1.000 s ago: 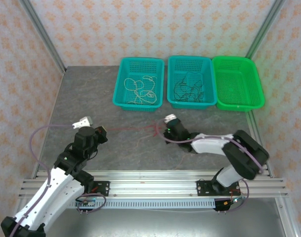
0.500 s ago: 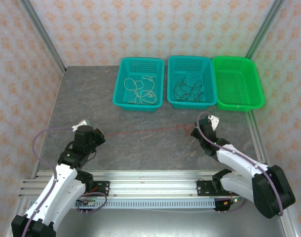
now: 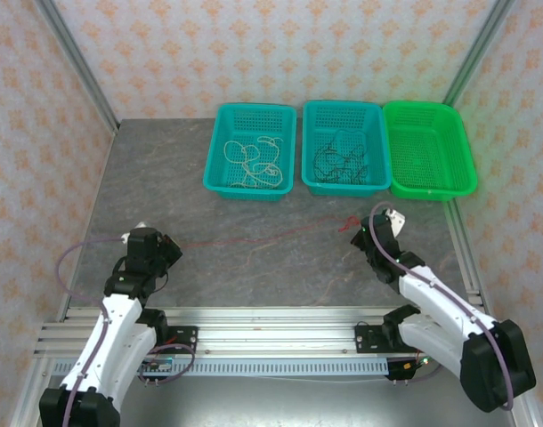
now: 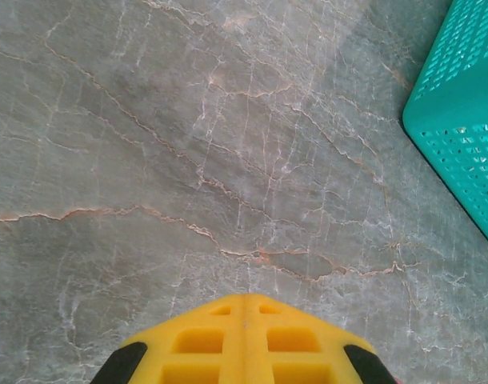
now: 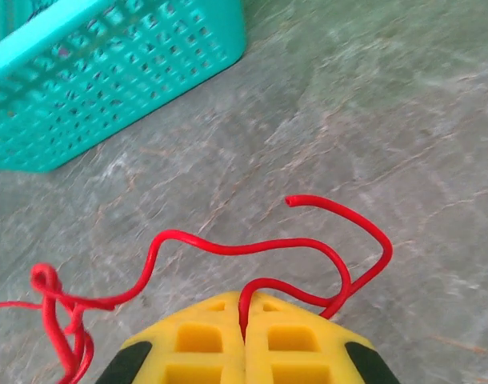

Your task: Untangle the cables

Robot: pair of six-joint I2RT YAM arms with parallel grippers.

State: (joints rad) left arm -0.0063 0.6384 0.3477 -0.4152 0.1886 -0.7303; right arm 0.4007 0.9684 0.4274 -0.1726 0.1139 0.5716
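- Task item – the red cable (image 5: 260, 248) lies strung across the surface (image 3: 165, 178), well short of the baskets. Its long axis runs side to side from one arm to the other, angled slightly toward the far edge at the robot's right.
- Right gripper (image 5: 244, 308) – jaws closed on the red cable. The wire comes out of the seam between the yellow pads, and a short free tail curls ahead of them.
- Left gripper (image 4: 244, 308) – jaws closed. The left wrist view shows no wire between the pads, but from above the red line ends at this gripper, so it appears to hold the other end.
- Defect – a small knot (image 5: 64, 308) of red loops sits on the cable just beside the right jaws, on the side facing the left arm. The run from there to the left jaws looks clean and nearly straight.
- Controlling relation – the knot is close to the right arm and well apart from the left. Any further pull acts along the side-to-side axis and, in my judgement, risks tightening the knot rather than freeing it.
- Other stock – cream-white cables (image 3: 254, 160) lie in the left teal basket (image 3: 254, 107), and black cables (image 3: 343, 160) in the middle teal basket (image 3: 343, 104). A green basket (image 3: 429, 105) stands at the right.
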